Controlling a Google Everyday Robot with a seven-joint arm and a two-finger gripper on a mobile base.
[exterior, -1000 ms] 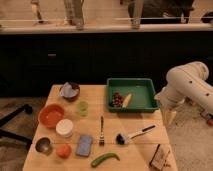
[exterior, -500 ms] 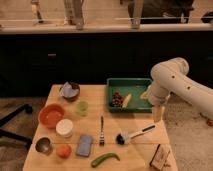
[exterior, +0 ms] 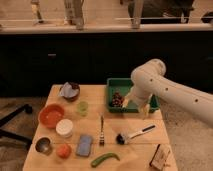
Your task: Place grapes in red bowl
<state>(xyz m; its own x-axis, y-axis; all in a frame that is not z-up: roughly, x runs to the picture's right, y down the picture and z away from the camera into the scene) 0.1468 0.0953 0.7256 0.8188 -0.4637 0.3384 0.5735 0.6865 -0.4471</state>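
The grapes [exterior: 117,98], a small dark red-purple cluster, lie in a green tray [exterior: 116,83] at the back right of the wooden table. The red bowl [exterior: 51,115], shallow and orange-red, stands at the table's left side and holds nothing. My white arm reaches in from the right and bends down over the tray. My gripper [exterior: 127,103] hangs over the tray's right half, just right of the grapes and well above them. Part of the tray is hidden behind the arm.
A dark brown bowl with blue-grey cloth [exterior: 70,91] stands at back left, with a small green cup [exterior: 82,107] beside it. A white cup [exterior: 64,127], metal cup [exterior: 43,145], orange-red fruit [exterior: 63,150], blue sponge [exterior: 84,145], fork [exterior: 101,131], brush [exterior: 132,135] and green chili [exterior: 105,159] lie in front.
My arm has swung left from the table's right side until it is over the green tray, and the gripper has stayed high above the table. The objects on the table have not moved.
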